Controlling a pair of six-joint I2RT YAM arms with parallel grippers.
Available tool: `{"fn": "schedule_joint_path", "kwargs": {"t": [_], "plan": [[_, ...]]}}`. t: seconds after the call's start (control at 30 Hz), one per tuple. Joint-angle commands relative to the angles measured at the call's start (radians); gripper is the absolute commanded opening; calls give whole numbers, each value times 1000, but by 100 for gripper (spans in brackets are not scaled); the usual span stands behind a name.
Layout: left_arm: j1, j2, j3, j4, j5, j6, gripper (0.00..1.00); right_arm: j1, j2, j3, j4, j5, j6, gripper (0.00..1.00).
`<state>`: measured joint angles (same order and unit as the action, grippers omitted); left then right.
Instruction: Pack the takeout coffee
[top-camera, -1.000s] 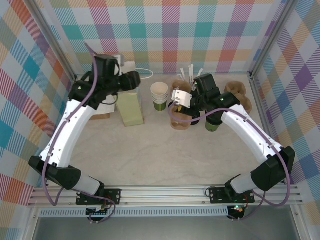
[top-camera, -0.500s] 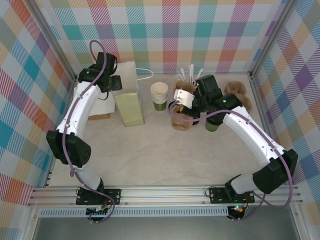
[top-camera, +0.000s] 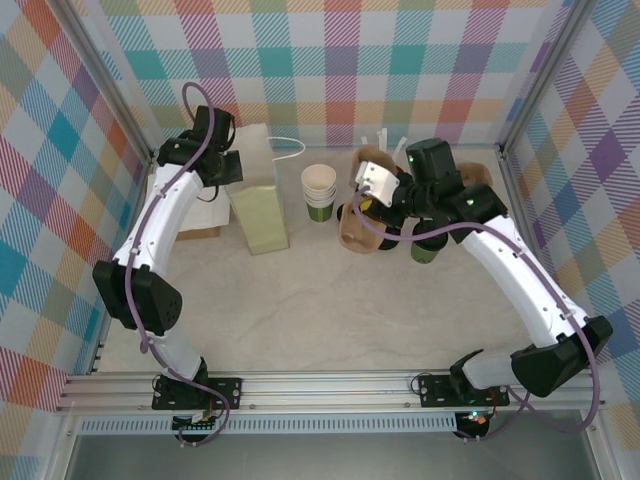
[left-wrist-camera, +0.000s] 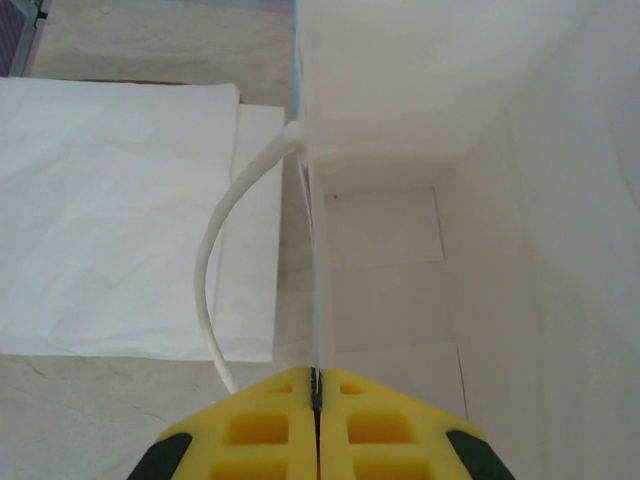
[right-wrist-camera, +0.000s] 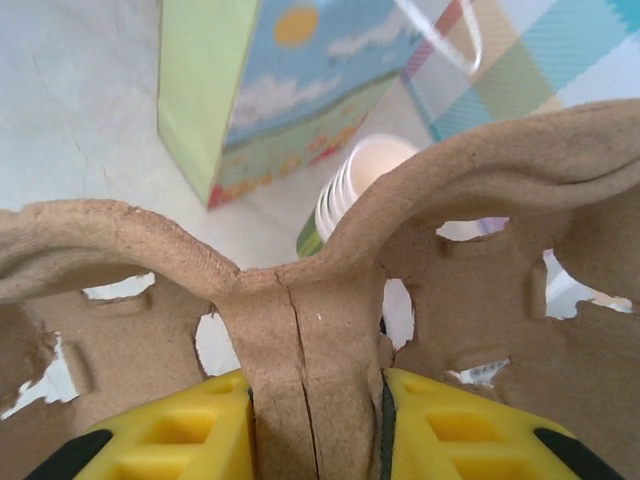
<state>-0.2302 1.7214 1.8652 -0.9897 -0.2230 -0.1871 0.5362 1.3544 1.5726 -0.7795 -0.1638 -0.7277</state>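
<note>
The work surface is a pale marbled table (top-camera: 330, 310) enclosed by plaid-patterned walls (top-camera: 400, 70). At the back left stands an upright paper bag (top-camera: 258, 205) with a pale green side panel and a white interior (left-wrist-camera: 400, 250). The left gripper (top-camera: 228, 165) is at the bag's rim; in the left wrist view its yellow fingers (left-wrist-camera: 260, 430) are pressed together (left-wrist-camera: 316, 400), pinching the thin edge of the bag wall. Right of centre, the right gripper (top-camera: 362, 203) is clamped (right-wrist-camera: 312, 420) on the central ridge of a brown pulp cup tray (top-camera: 358, 235), with one yellow finger on each side of the ridge (right-wrist-camera: 470, 260). A stack of paper cups stands on the table between the bag and the tray, apart from both, with its top uncovered and cream interior showing (right-wrist-camera: 352, 195). A white cord handle (left-wrist-camera: 235, 250) arcs from the bag's rim (top-camera: 290, 148).
</note>
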Motion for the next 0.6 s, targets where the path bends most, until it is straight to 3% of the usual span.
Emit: {"fn": "schedule_joint_path", "kwargs": {"t": [0.0,0.3,0.57], "plan": [[-33,-104,-35,-19,46,2,0,-2,-14,80,22,-145,81,34],[-192,-263,-138,-51,60,-46,0,1,88,256,61,-281,261,32],[-275,-367,-257,18,176,-135,0,2,169,364,57,-477,452,32]]}}
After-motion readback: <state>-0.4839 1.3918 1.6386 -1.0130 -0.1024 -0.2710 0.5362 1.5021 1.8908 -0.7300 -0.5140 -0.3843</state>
